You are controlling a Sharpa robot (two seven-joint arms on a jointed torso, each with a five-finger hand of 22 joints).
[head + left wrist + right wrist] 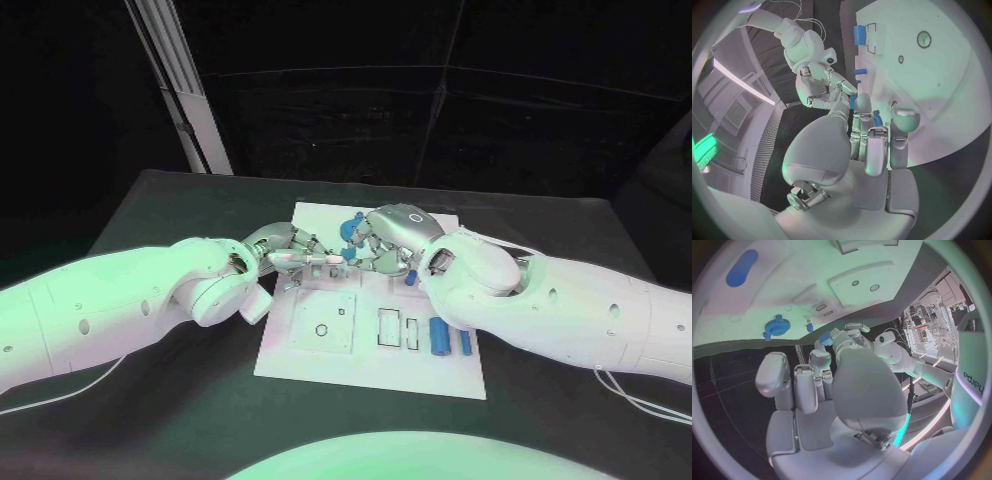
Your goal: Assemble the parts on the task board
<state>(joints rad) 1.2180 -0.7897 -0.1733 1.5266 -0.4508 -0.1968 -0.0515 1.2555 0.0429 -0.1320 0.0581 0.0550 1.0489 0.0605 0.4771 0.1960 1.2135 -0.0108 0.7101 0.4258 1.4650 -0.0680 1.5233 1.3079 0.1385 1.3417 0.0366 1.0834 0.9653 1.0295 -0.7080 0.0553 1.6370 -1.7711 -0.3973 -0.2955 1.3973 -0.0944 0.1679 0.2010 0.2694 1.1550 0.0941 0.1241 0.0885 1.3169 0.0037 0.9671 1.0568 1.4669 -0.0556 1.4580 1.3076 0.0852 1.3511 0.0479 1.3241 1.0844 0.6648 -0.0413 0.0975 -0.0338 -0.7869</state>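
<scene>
1. At frame centre, the left hand (283,252) and right hand (387,240) meet fingertip to fingertip above the white board (325,360), apparently pinching 1 small blue piece (877,117); which hand grasps it cannot be told.
2. 2 blue bars (450,338) wait at lower right, likely next.

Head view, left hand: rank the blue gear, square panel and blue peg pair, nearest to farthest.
1. Blue gear: at the left hand's fingertips, toward the board's far edge.
2. Square panel: on the board's near left, on the robot's side of the hand.
3. Blue peg pair: on the board's near right, clearly farthest.
</scene>
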